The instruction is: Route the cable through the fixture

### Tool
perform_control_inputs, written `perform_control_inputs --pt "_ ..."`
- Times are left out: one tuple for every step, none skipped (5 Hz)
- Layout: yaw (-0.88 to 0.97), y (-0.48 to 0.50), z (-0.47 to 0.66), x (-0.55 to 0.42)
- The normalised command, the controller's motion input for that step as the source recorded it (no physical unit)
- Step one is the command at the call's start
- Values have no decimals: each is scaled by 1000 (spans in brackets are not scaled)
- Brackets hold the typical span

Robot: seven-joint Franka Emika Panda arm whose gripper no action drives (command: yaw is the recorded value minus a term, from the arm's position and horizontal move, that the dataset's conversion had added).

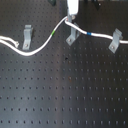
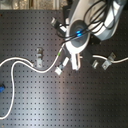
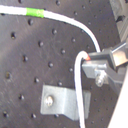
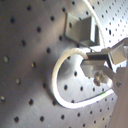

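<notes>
Where hand (image 1: pixel 70 19) grips cable (image 1: pixel 47 41), fingertips hidden

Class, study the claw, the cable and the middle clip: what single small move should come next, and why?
Probably lower the cable into the middle clip. The claw grips the cable just above it, and in the first wrist view the cord runs over the clip, apparently not yet seated.

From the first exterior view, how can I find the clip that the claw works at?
On the black perforated board, three grey clips stand in a row. Take the middle clip, directly below the white claw. Only it has the cable's blue band just beside it.
</notes>
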Motion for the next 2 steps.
perform_control_inputs --pt "211 -292 138 -278" --pt "0 113 -4 -444"
